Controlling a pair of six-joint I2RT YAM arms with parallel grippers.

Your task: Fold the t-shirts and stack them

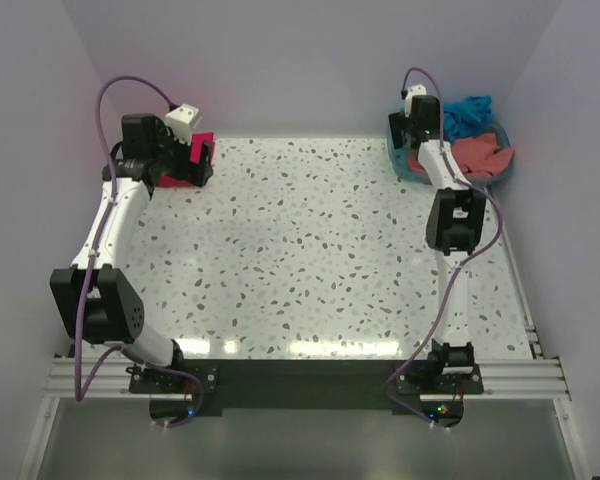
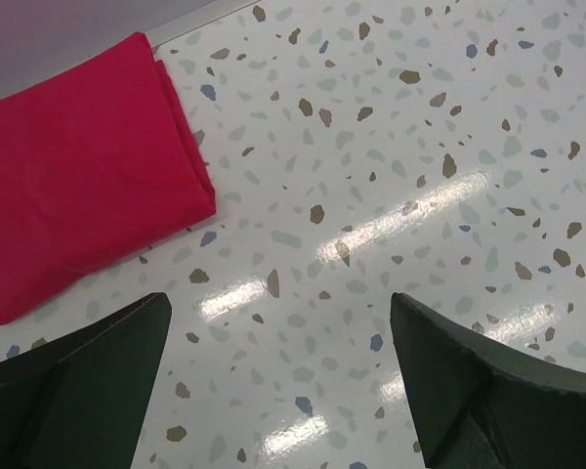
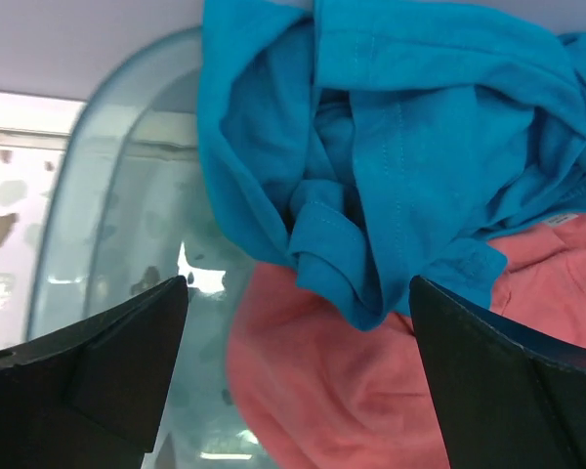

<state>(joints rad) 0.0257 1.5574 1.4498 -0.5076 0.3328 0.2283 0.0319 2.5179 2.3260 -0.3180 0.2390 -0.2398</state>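
- While both arms reach toward the far edge of the speckled table (image 1: 300, 250), the left gripper (image 2: 278, 318) hangs over the table's far-left corner. Its jaws are spread wide and nothing is clamped between them.
- Left wrist view: only table surface shows in the gap between the two dark fingers (image 2: 88, 381).
- The crimson-magenta t-shirt (image 2: 78, 166) lies on the table's far-left corner, folded into a flat rectangle with layered edges showing along one side. It sits just beside the left gripper, and both fingers are clear of it in the wrist view.
- The right gripper (image 3: 298, 293) is positioned over the table's far-right corner. Its jaws are fully apart and grip nothing.
- A translucent teal tub (image 3: 117, 195) stands at the table's far-right corner, directly below the right gripper.
- The teal-blue t-shirt (image 3: 400, 127) lies crumpled inside the tub, bunched toward the side farthest from the table's near edge. It rests partly on top of the salmon-coral t-shirt (image 3: 352, 391).
- The salmon-coral t-shirt is also unfolded and fills the part of the tub toward the table's near edge.
- Right wrist view: both garments show in the gap between the fingers. Whether the fingertips touch the cloth cannot be determined.
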